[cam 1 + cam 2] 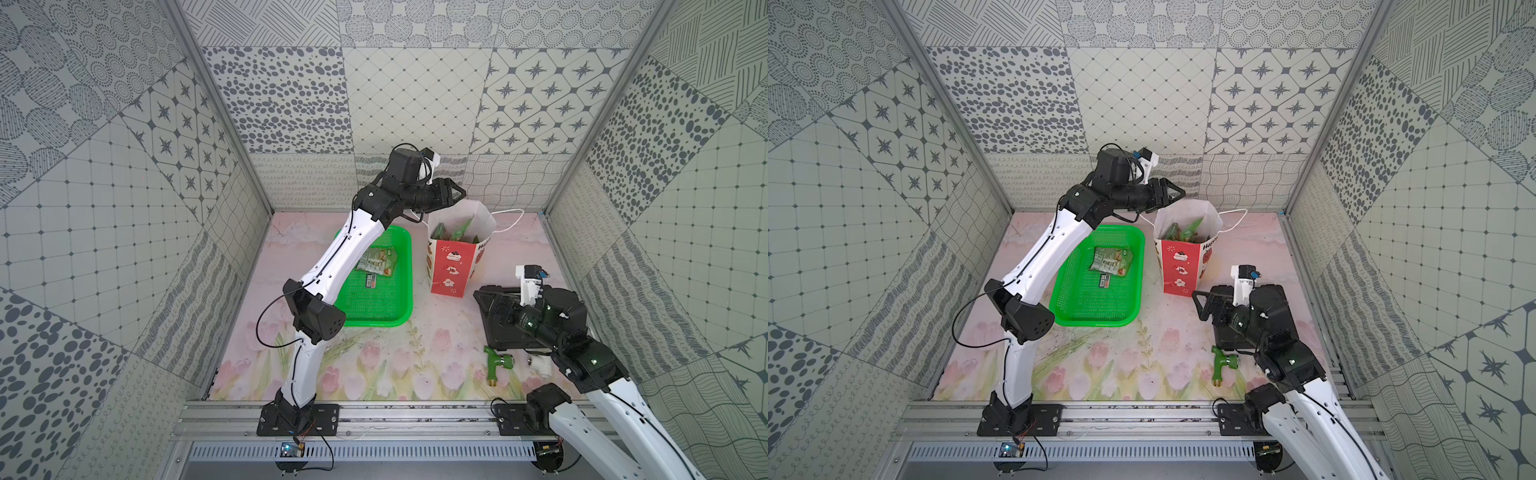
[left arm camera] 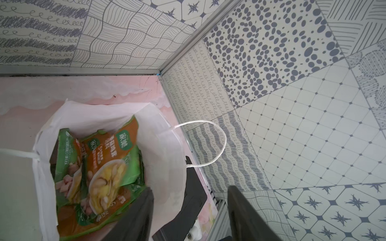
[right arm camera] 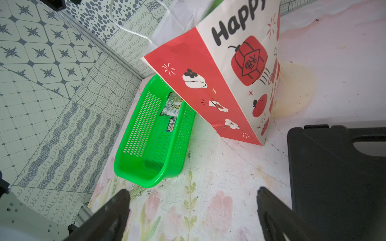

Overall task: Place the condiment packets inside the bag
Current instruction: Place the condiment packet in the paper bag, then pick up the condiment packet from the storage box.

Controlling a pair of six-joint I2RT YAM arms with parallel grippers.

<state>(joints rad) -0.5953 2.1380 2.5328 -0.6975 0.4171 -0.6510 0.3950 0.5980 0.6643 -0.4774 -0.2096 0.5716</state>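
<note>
The bag stands upright at the back of the table, red front toward me and mouth open. Several green and orange condiment packets lie inside its white interior. My left gripper hovers just above the bag's mouth, open, with nothing between its fingers. More condiment packets rest in the green basket. My right gripper is open and empty, well above the table right of the bag.
The green mesh basket sits left of the bag. A black plastic case lies under my right arm. A green tap fitting lies at the front right. Patterned walls enclose the table.
</note>
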